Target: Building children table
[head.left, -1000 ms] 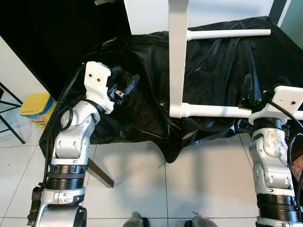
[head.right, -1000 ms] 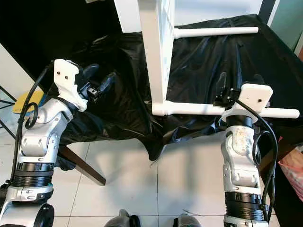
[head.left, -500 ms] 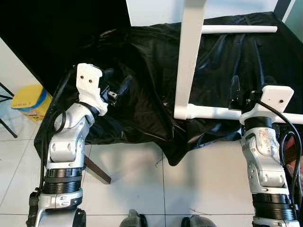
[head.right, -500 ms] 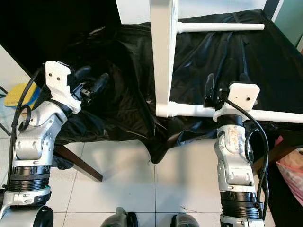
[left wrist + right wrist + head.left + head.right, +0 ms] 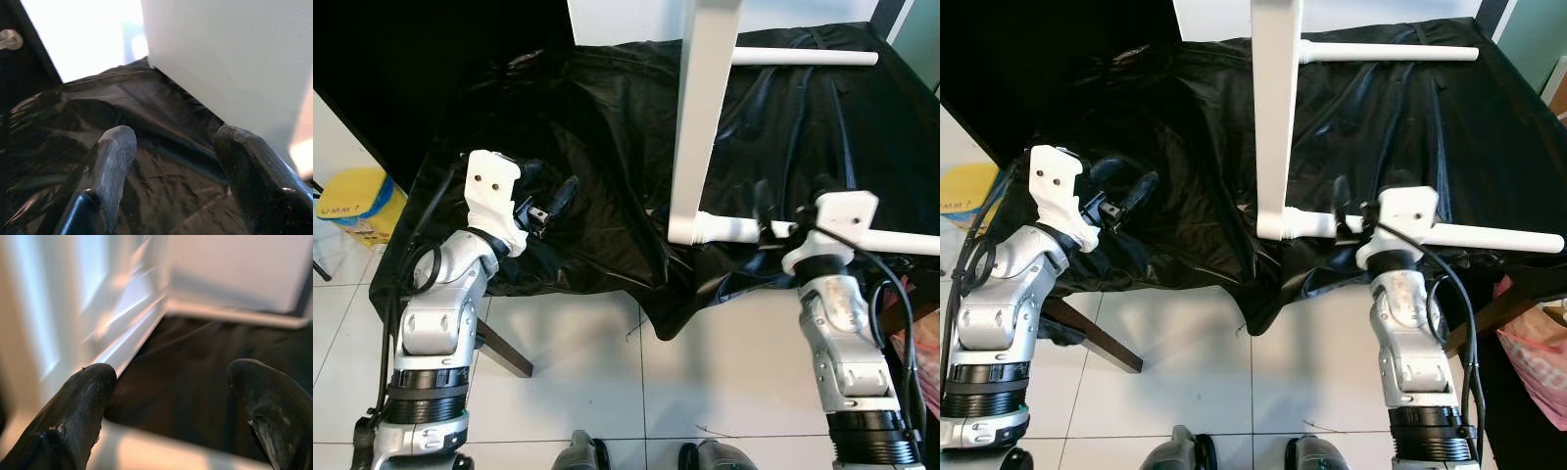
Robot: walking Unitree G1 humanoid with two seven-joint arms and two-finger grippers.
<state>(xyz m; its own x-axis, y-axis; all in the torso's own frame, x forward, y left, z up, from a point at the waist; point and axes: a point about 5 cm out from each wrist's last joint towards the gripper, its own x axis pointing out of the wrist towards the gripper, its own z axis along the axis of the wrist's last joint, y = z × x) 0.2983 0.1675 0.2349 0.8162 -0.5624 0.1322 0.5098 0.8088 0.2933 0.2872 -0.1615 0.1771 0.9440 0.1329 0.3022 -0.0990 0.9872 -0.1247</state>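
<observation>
Right gripper [image 5: 171, 396] fingers wide, reaching over the lower leg [image 5: 1469, 235] — likely lining up a grasp to steady the frame [image 5: 1275, 108]. Left gripper [image 5: 171, 171] fingers wide, holding nothing, over the cloth [image 5: 607, 196].

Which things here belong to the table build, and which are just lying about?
Part of the job:
- white table frame, standing on the black sheet
- near white leg, lying across the sheet
- far white leg
- right hand, open, at the near leg
- left hand, open, over the sheet

Lying about:
- yellow container on the floor
- pink bag
</observation>
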